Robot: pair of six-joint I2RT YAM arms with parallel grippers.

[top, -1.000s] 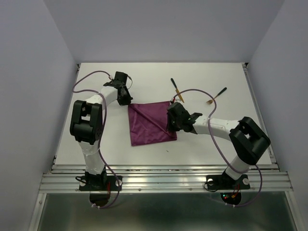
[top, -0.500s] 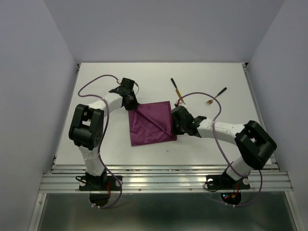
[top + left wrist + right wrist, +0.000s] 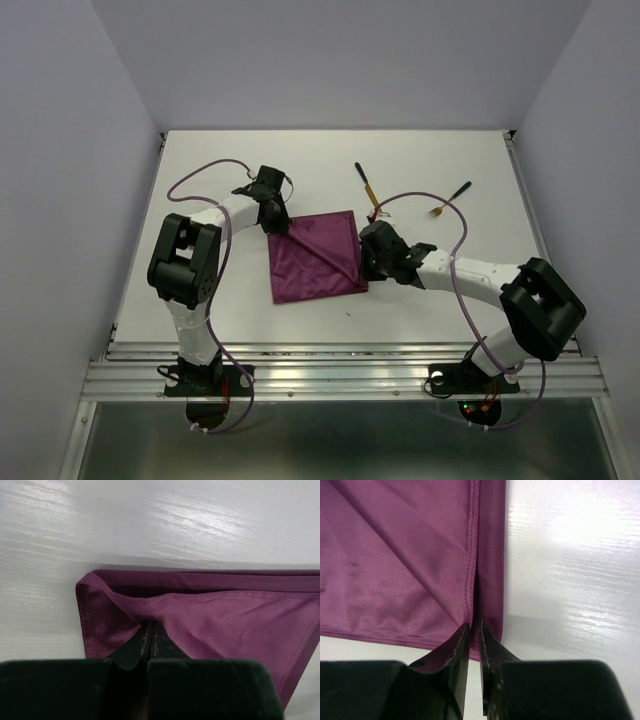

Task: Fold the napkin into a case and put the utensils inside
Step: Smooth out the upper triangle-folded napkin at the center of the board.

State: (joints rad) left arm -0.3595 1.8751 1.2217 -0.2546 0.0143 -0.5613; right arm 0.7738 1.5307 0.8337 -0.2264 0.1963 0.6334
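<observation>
Evidently limp, slick napkin [image 3: 312, 255] (probably featherlight), best gripped at hems: left gripper [image 3: 150, 642] pinches its corner, right gripper [image 3: 474, 635] another corner.

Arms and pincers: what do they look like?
Left arm and right arm: white links, boxy black joints, a looping purple cable along each. Left pincer and right pincer: black, two flat fingers tapering to thin tips.
</observation>
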